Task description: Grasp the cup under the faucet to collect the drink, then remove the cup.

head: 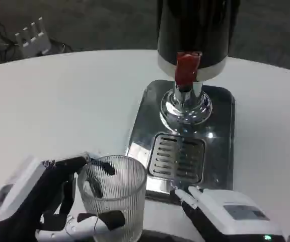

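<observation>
Head view. Left hand (44, 201) grips the ribbed glass cup (114, 194), fingers wrapped around its wall; the cup is held upright above the table (59, 101), just left of the dispenser's (193, 35) steel base (145, 121) and drip grate (177, 157). Red faucet (188, 68) above grate. Right hand (225, 214) rests beside the base; finger state cannot be told

Left hand (49, 201) with white moulded back shell, a grey inset panel on the shell, black finger segments jointed in white, right hand (225, 214) with white back shell, grey rectangular panel, small green indicator light at the lower edge, white fingertips over black segments
</observation>
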Tool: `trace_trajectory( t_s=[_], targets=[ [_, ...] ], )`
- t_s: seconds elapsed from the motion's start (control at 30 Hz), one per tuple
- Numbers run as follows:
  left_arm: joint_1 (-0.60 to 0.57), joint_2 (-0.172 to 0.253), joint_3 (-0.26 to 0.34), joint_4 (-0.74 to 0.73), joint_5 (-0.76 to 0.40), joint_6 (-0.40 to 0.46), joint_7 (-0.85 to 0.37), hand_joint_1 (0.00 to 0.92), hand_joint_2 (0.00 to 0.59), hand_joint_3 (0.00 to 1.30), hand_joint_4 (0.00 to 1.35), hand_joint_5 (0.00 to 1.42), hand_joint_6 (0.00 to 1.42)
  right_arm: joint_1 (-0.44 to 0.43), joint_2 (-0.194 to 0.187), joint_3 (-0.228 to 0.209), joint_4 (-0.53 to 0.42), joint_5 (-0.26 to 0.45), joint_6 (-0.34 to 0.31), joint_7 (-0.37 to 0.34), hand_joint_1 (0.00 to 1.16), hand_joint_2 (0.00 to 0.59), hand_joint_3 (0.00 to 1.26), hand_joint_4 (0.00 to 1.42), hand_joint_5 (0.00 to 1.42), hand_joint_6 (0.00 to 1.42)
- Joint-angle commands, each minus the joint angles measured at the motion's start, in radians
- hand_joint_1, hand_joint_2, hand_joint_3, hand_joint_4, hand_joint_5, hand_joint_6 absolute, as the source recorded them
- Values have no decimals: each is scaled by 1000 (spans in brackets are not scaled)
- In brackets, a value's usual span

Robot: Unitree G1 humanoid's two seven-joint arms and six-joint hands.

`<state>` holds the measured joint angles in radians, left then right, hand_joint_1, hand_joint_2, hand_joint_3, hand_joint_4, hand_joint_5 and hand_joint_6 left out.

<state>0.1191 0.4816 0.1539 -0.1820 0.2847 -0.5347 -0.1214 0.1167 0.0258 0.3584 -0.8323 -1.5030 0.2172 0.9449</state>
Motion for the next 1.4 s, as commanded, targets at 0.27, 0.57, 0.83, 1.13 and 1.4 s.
trace_trajectory(
  t_s=[0.27,0.57,0.83,1.13,1.4],
  targets=[
    [3,-11,1,-22,-13,-18,5,410,94,1024,1098,1236,1382,8,26,-6,-21,-1,-5,16,339,454,64,0,0,0],
    [-3,-14,2,-17,-9,-20,6,410,94,1024,1098,1236,1382,12,41,-8,-26,-2,0,9,340,455,70,0,0,0],
    [-21,-18,-1,-13,-4,-11,8,410,94,1024,1098,1236,1382,24,53,-6,-40,-13,5,2,340,455,72,0,0,0],
    [-86,-28,-15,67,44,-18,38,410,94,1024,1098,1236,1382,66,73,-12,-94,-17,12,-14,341,455,73,0,0,0],
    [-190,-21,-25,184,115,-32,89,410,93,1024,1098,1235,1383,93,73,-16,-114,-8,8,-12,341,455,73,0,0,0]
  ],
)
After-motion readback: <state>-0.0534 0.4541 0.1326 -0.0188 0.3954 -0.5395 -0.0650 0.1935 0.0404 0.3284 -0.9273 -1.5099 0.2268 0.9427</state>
